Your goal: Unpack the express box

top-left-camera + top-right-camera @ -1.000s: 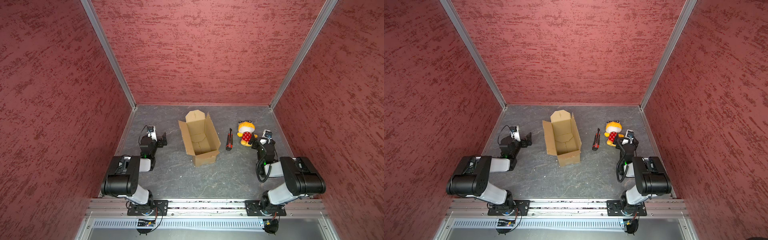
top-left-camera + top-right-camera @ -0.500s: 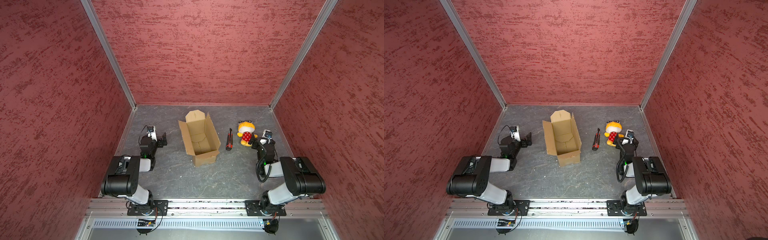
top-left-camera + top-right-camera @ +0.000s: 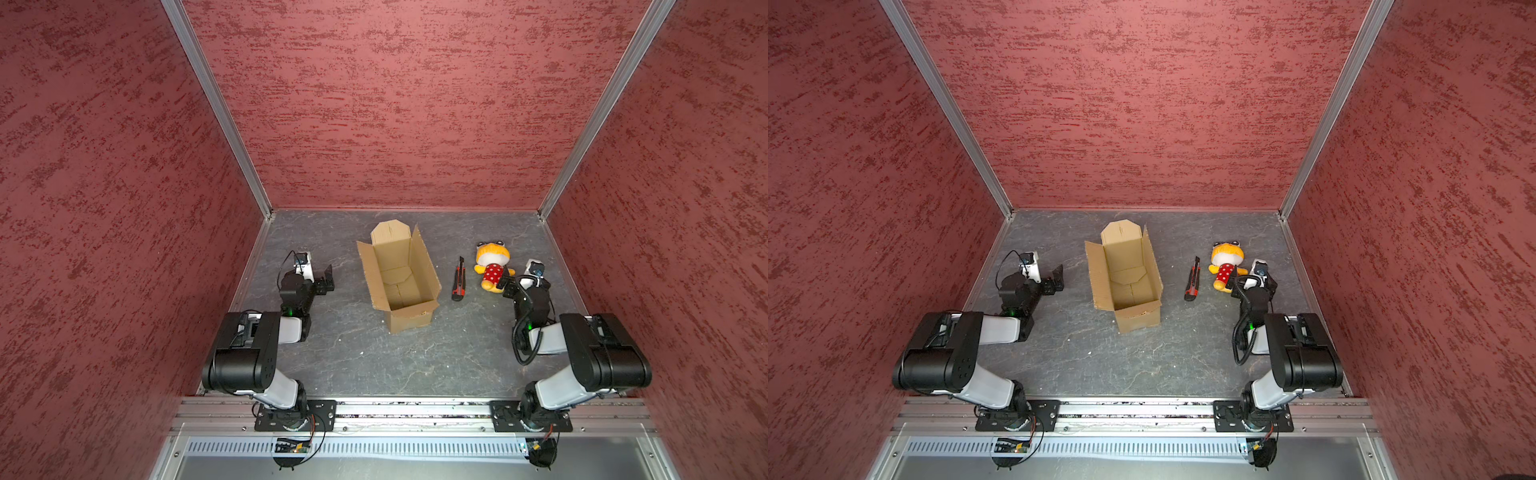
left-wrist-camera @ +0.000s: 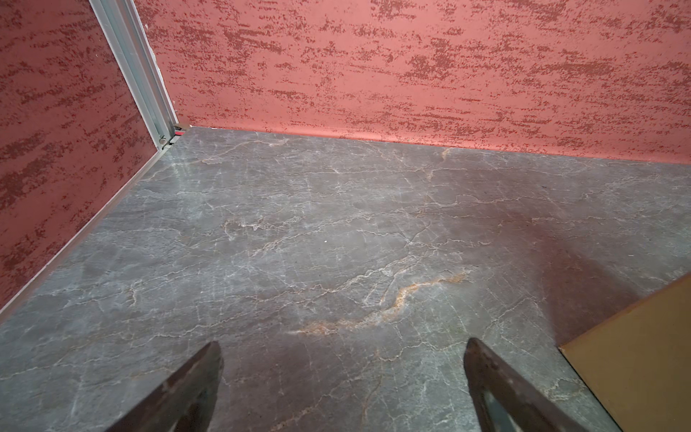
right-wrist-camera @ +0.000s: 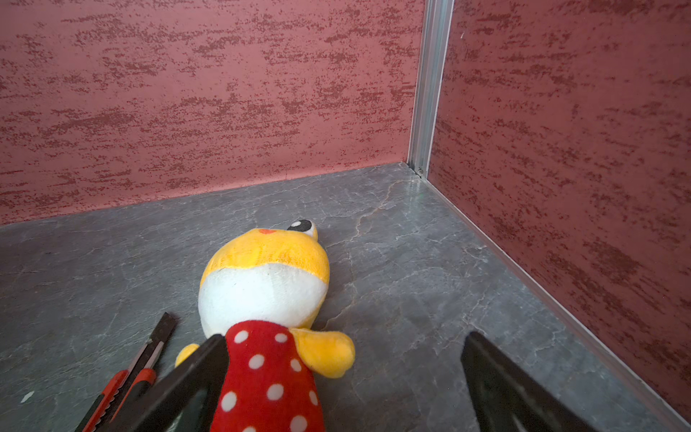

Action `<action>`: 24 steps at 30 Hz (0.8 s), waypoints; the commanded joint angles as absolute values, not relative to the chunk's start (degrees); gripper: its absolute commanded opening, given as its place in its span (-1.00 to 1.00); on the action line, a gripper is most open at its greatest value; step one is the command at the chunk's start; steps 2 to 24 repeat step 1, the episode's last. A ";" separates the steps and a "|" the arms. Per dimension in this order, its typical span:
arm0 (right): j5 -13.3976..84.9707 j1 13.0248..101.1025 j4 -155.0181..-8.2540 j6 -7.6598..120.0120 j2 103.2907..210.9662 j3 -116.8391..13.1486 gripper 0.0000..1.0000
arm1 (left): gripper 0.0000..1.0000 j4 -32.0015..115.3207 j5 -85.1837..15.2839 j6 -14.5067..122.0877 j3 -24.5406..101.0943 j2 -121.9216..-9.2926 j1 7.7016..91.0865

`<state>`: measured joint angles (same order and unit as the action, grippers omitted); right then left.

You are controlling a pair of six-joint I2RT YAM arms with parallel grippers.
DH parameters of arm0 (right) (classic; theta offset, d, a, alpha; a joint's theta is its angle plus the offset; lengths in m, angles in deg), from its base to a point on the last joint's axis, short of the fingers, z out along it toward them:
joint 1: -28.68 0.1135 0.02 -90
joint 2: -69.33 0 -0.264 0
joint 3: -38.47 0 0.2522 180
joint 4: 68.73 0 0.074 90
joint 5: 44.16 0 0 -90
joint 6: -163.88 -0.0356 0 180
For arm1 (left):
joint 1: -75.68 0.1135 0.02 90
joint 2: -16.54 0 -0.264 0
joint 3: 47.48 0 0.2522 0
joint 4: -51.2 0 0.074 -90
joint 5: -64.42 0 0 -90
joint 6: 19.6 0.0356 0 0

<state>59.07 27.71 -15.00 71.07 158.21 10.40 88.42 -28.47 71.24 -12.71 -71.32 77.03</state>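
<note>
On the counter [image 3: 374, 365], near its middle, the express box [image 3: 409, 322] stood with its flaps open. Your left hand [image 4: 343, 342] was spread above the counter; your right hand [image 5: 344, 336] was spread beside the plush toy [image 5: 261, 284].

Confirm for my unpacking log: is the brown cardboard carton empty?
Empty: the brown cardboard carton stands open, showing only bare bottom flaps.
</note>
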 commanded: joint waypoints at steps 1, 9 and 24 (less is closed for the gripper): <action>59.46 27.52 -14.35 70.63 158.32 9.38 0.98 | 0.99 88.37 -29.01 71.28 -11.86 -71.46 77.36; 59.46 27.52 -14.35 70.63 158.32 9.38 0.98 | 0.99 88.37 -29.01 71.28 -11.86 -71.46 77.36; 59.46 27.52 -14.35 70.63 158.32 9.38 0.98 | 0.99 88.37 -29.01 71.28 -11.86 -71.46 77.36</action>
